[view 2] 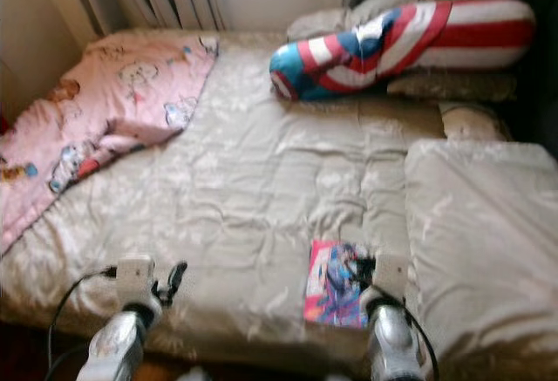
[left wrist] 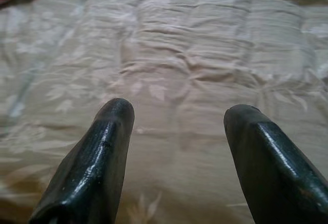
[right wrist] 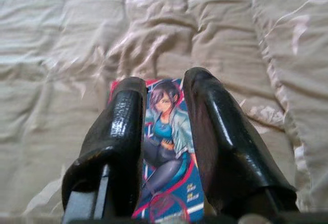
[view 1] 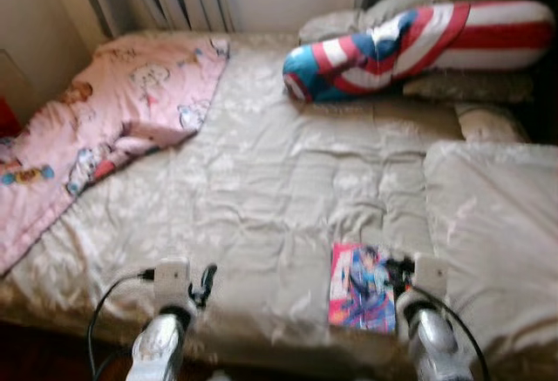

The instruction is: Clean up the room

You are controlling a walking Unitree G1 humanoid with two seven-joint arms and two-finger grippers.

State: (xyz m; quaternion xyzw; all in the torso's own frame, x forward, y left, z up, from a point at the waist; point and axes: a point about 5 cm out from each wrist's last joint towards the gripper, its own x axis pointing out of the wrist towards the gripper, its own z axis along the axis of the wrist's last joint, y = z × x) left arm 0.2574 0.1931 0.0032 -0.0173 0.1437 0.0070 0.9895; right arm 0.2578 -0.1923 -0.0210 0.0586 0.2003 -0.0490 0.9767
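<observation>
One thin, light, floppy comic book (view 1: 361, 288) lies on the bed (view 1: 261, 189) at five o'clock, the right gripper (right wrist: 163, 88) jaws narrowly parted over it, the left gripper (left wrist: 177, 114) jaws spread; pinch its near edge.

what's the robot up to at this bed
The robot stands at the near edge of a bed with a beige quilted cover. Its right gripper is above a colourful comic-style book lying flat near that edge, one black finger either side of the cover; it is not gripping the book. The left gripper hovers open above bare quilt. A pink cartoon blanket and a red, white and blue striped bolster lie further back.
</observation>
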